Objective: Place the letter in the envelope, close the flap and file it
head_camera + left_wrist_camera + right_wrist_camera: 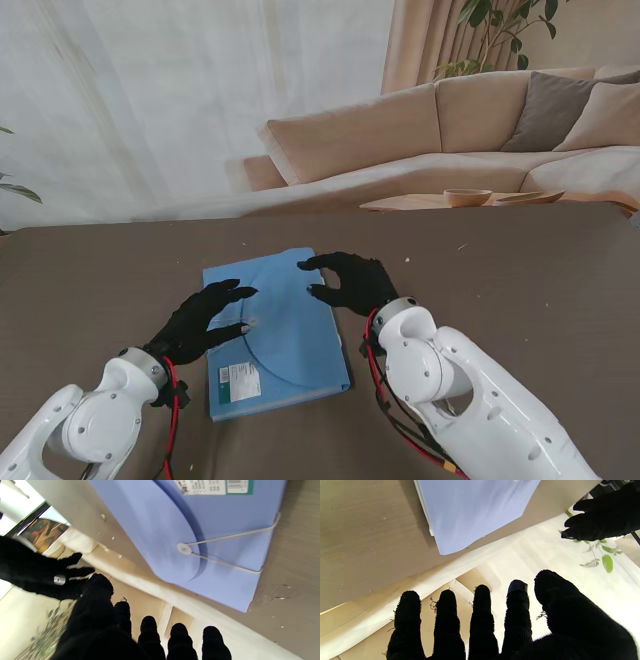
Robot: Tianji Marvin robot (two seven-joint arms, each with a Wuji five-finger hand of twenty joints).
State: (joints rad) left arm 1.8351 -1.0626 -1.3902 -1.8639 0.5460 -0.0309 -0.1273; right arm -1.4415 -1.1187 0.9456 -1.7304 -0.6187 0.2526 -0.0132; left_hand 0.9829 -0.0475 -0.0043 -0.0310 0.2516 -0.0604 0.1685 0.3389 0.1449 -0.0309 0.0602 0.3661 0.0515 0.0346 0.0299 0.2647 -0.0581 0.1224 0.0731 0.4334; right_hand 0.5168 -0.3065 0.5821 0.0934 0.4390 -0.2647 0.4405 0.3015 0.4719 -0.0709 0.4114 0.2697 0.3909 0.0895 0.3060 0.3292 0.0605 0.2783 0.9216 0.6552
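A blue envelope [272,332] lies flat on a dark brown table [520,270], directly in front of the robot, its long axis running from near to far and leaning slightly toward the robot's left at the far end. Its curved flap [160,527] is folded down over the body, the rounded edge facing the left side, where a white printed label [239,381] sits at the near left corner. A thin white cord [225,536] runs from a small round button [184,548] on the flap to the envelope's edge.

The left hand [203,321], gloved in black, hangs over the envelope's left edge with fingers spread and gripping nothing; whether the fingertips touch the flap cannot be told. The right hand [350,281], also in a black glove, is spread over the far right part of the envelope, fingers apart, holding nothing. Both wrist views show the fingers [481,620] extended and separated, with the blue sheet beyond them.

The letter cannot be made out in any view.

Behind the table stands a beige sofa [420,140] with a grey cushion [555,105], and a low wooden table carrying a wooden bowl [467,197]. A pale curtain [180,100] fills the back left, and a leafy plant [500,25] rises at the far right. The tabletop around the envelope carries only scattered small specks [275,597]
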